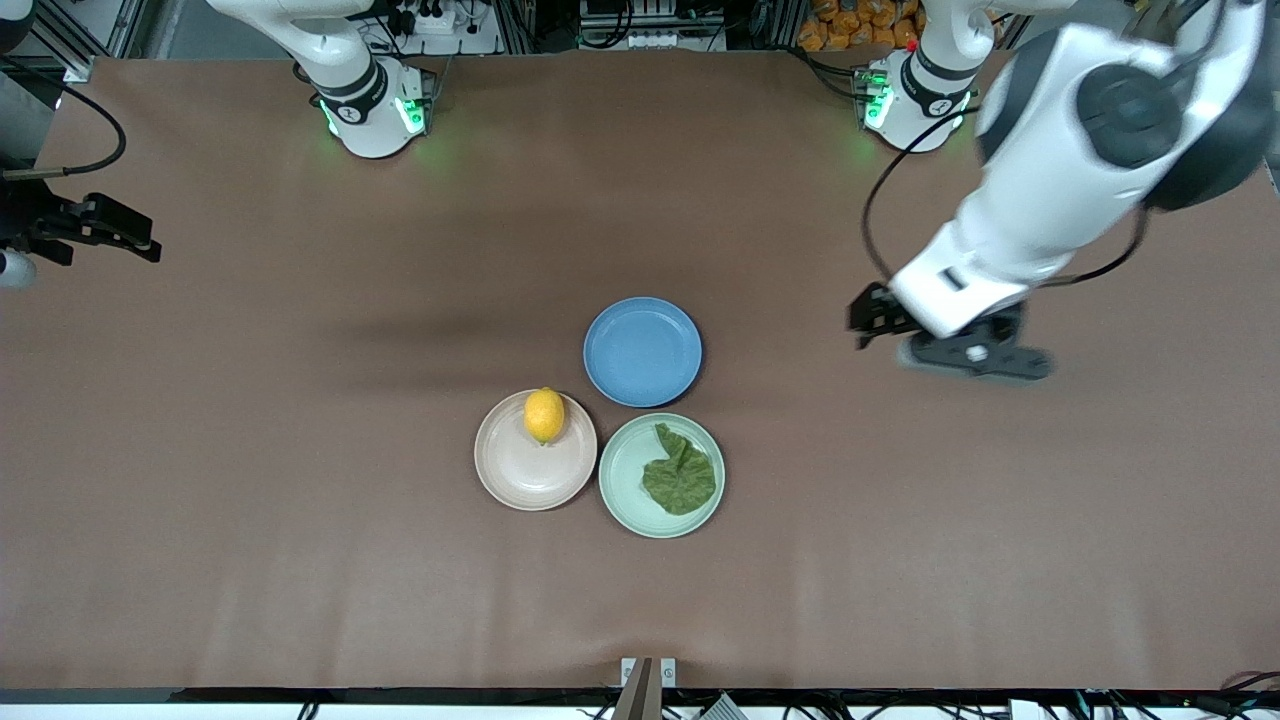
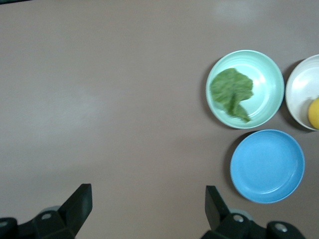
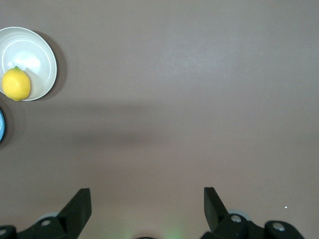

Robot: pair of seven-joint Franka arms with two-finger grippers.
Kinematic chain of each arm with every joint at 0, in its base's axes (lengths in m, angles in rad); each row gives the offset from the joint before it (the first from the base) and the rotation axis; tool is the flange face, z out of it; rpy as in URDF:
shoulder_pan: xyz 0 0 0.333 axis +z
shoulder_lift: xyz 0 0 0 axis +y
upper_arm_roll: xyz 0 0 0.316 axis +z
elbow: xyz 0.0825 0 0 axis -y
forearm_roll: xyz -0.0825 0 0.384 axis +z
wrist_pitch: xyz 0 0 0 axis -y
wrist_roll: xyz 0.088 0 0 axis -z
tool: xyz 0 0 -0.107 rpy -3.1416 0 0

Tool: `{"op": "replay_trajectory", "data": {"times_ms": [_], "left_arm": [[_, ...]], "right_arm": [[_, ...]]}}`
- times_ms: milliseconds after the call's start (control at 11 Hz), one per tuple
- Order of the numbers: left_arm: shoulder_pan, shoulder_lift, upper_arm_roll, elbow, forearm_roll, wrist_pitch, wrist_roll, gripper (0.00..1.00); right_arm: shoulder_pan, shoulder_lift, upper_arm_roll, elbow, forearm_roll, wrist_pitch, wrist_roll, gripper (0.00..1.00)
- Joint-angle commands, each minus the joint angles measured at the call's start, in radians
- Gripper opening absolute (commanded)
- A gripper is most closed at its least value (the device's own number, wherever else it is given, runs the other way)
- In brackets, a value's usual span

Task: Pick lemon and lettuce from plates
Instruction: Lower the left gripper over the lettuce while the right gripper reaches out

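The yellow lemon [image 1: 544, 414] sits on the beige-pink plate [image 1: 530, 478], on the part of it farther from the front camera. The dark green lettuce leaf [image 1: 680, 475] lies flat in the mint green plate [image 1: 628, 470] beside it. My left gripper [image 1: 965, 358] is open and empty over bare table toward the left arm's end, well apart from the plates. In the left wrist view [image 2: 148, 191] it shows the lettuce [image 2: 230, 89] and part of the lemon [image 2: 314, 113]. My right gripper [image 1: 140, 240] is open and empty over the right arm's end of the table; its wrist view [image 3: 147, 195] shows the lemon [image 3: 16, 83].
An empty blue plate [image 1: 642, 352] sits right by the mint green one, farther from the front camera. The brown table [image 1: 300, 500] spreads wide on all sides of the plates. The arm bases stand along the table's edge farthest from the front camera.
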Motion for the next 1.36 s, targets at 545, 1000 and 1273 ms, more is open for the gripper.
{"op": "replay_trajectory", "data": {"times_ms": [545, 1000, 1273], "left_arm": [[-0.200, 0.323, 0.006, 0.033, -0.007, 0.478, 0.005, 1.00], [-0.229, 0.495, 0.008, 0.033, -0.001, 0.756, 0.083, 1.00], [-0.229, 0.562, 0.009, 0.035, -0.001, 0.857, 0.143, 1.00]], "right_arm": [[0.079, 0.025, 0.005, 0.008, -0.001, 0.007, 0.020, 1.00], [0.183, 0.156, 0.004, 0.054, 0.110, 0.074, 0.092, 1.00], [0.262, 0.227, 0.004, 0.056, 0.110, 0.150, 0.215, 1.00]]}}
